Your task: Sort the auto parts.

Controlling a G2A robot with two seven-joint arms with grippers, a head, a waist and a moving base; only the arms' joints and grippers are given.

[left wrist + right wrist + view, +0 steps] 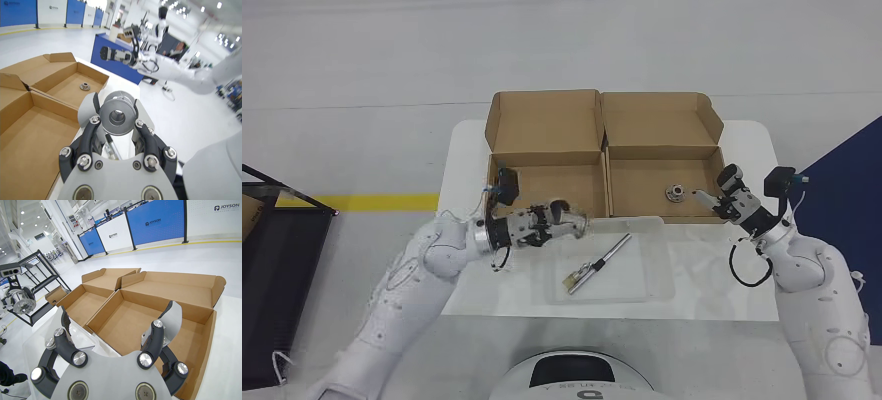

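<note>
From above, the left gripper (572, 223) is clamped on a grooved metal pulley (583, 224). It holds the pulley over the table (467, 190), just short of the near wall of the left cardboard box (547, 185). A clear tray (657, 270) lies just beside this claw, toward the robot's right, and a slim metal rod (598, 264) lies in it. The right gripper (714, 195) hangs with its jaws spread over the near right corner of the right cardboard box (657, 125). A flanged hub (675, 192) rests on that box's floor, near the fingertips.

In the left wrist view, the left gripper (115, 103) pinches the pulley (117, 117) at its waist, the bore facing the camera. The left cardboard box (19, 121) sits just beside the claw. The right cardboard box (103, 83) lies beyond it, with the flanged hub (84, 87) upright on its floor. The right gripper (105, 54) hangs farther off.

In the right wrist view, the right gripper (117, 313) is wide open with nothing between its pads. The right cardboard box (164, 294) lies directly under and ahead of it, and the left cardboard box (88, 302) is next over. The tray's rim (85, 332) is close under one finger. Well apart, the left gripper (11, 302) carries the pulley (23, 305).
</note>
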